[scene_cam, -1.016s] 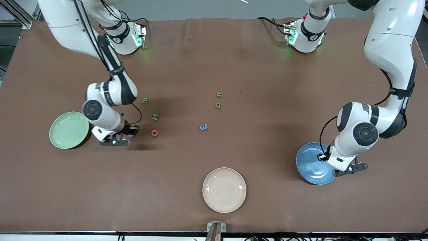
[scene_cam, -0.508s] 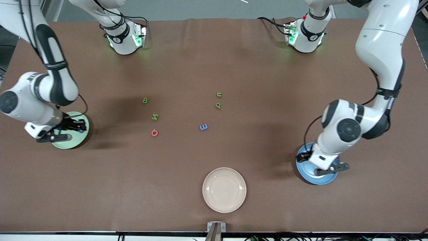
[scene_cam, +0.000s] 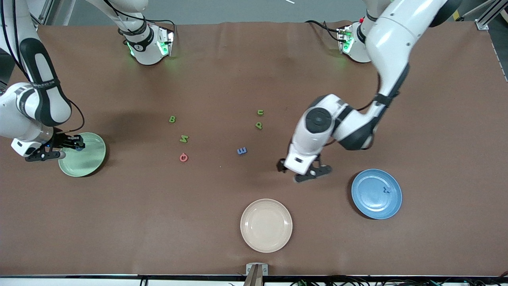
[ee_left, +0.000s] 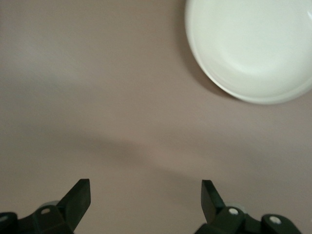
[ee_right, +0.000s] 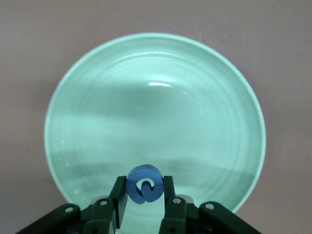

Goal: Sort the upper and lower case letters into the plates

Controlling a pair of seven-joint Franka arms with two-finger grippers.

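Observation:
My right gripper is shut on a round blue letter and holds it over the pale green plate, which also fills the right wrist view. My left gripper is open and empty over bare table between the blue E and the blue plate. A small blue letter lies in the blue plate. A green B, a green M, a red letter, a green n and a green p lie mid-table.
A cream-beige plate sits near the table's front edge and shows in the left wrist view. The arm bases stand along the table edge farthest from the front camera.
My left gripper has left the blue plate and swung toward the table's middle; a blue letter now lies in that plate. My right gripper carried its blue letter to the green plate.

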